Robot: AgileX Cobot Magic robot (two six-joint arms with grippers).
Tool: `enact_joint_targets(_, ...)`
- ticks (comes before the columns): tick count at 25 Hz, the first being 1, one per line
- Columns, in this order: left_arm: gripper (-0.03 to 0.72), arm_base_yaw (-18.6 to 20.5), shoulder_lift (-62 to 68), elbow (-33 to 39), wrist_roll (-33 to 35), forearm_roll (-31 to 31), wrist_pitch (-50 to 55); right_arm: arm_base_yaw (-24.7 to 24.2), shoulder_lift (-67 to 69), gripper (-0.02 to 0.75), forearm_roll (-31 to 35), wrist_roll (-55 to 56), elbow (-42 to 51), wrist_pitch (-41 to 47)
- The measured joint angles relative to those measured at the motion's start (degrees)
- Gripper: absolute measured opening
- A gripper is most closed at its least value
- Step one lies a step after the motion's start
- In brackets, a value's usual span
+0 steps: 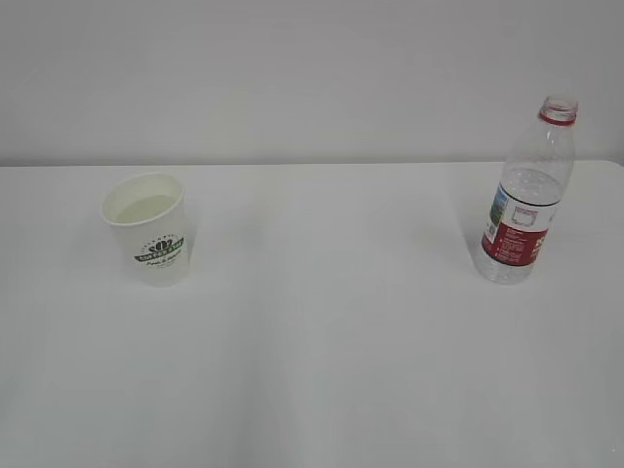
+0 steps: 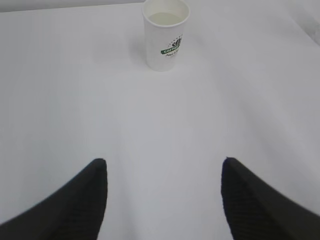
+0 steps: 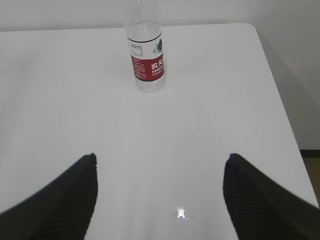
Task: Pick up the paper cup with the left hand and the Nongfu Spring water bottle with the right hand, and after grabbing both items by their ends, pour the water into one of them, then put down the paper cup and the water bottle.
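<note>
The white paper cup (image 1: 148, 230) with its green logo stands upright on the left of the table, with water in it. In the left wrist view the paper cup (image 2: 165, 35) is far ahead of my left gripper (image 2: 164, 161), which is open and empty. The Nongfu Spring water bottle (image 1: 527, 193) stands upright at the right, uncapped, red neck ring showing, about half full. In the right wrist view the water bottle (image 3: 146, 49) stands well beyond my right gripper (image 3: 160, 156), open with nothing between its fingers. Neither arm shows in the exterior view.
The white table (image 1: 322, 331) runs to a white wall behind. Its right edge (image 3: 280, 100) lies close to the bottle, with floor below. A small bright glint (image 3: 181, 214) sits on the tabletop between the right fingers.
</note>
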Motion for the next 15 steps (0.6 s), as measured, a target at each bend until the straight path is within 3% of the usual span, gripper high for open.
enact_joint_targets(15, 0.516, 0.0, 0.0, 0.72, 0.0, 0.0, -0.86, 0.0, 0.0, 0.588, 0.4, -0.1, 4.31, -0.88)
